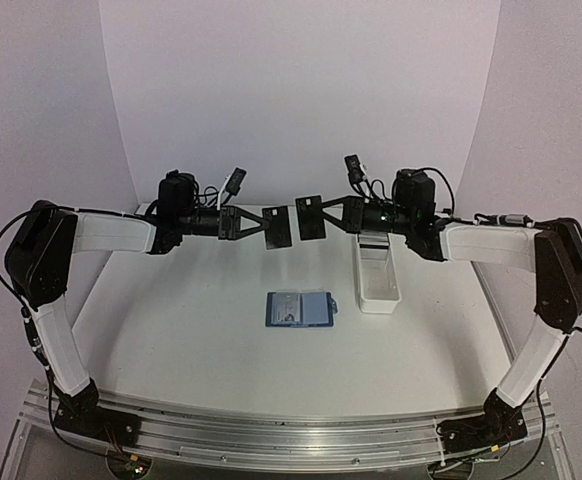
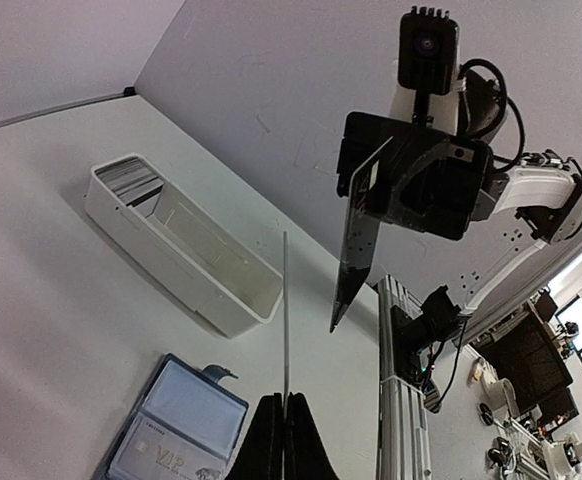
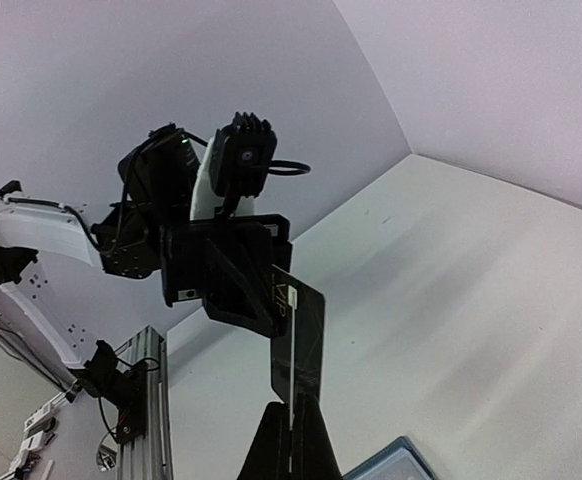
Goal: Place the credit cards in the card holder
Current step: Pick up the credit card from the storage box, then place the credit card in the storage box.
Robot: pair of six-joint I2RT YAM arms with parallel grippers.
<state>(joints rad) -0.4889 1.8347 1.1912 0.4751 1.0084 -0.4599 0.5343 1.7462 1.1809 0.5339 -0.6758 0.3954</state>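
- The left arm reaches in from the left, high above the surface.
- The left jaws are shut tight on a left dark card. The card is held by one edge and stands up on its side.
- The right arm reaches in from the right, just as high.
- The right jaws are also shut tight, and they hold a right dark card the same way.
- The two dark cards hang in the air just beside each other, with a thin gap between them. They do not touch.
- Each wrist view shows its own card as a thin line, edge on, and the other arm's card as a dark flat shape.
- The card holder lies open and flat on the surface, below the two held cards and well apart from them. It is blue.
- A pale card lies on the open card holder. I cannot tell if it is tucked into a slot.
- A long white tray sits just to the right of the card holder, partly under the right arm.
- A small grey stack lies at one end of the tray. I cannot tell what it is.
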